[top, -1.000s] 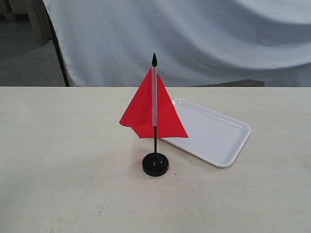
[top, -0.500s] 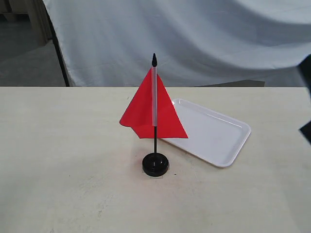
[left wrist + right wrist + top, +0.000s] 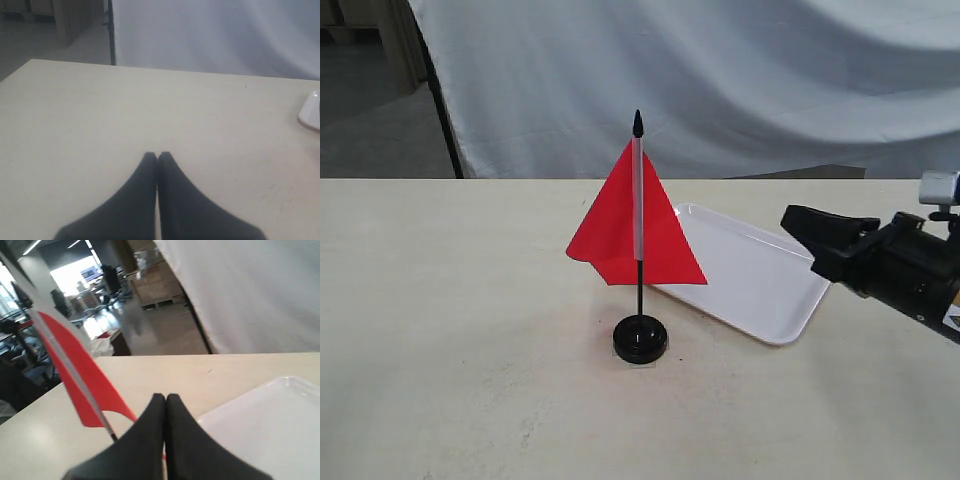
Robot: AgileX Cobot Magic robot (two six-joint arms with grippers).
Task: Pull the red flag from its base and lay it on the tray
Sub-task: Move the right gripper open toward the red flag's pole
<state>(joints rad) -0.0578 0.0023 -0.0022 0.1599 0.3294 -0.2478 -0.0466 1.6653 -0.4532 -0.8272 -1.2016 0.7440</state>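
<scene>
**Item 1, the red flag (image 3: 635, 225).** It stood upright in the base (image 3: 640, 339), pole vertical and pointed tip uppermost. The cloth hung in a triangle on both sides of the pale sleeve. It had not been pulled.

**Item 2, the base.** A small black disc on the pale table (image 3: 440, 330), near the tray's front-left edge and not touching it.

**Item 3, the tray (image 3: 760, 275).** White and shallow, it lay aslant behind and to the right of the base. No flag was in it.

**Item 4, right gripper (image 3: 792, 216).** Black, it hung at the tray's right end, whether over it or just beside it could not be told. It was aimed toward the flag. The right wrist view showed its fingers (image 3: 150, 425) pressed together with no gap, holding nothing.

**Item 5, left gripper (image 3: 157, 156).** It was outside the exterior view. Its own camera showed the fingers pressed together over bare table, with only a corner of the tray at the edge of the picture and no flag.

**Relation noted.** The flag lay across the tray from the right gripper's tips, toward the left arm's side. Its long axis was vertical. The right arm was judged the nearer. Its fingers would have to part before they could close on the pole.
</scene>
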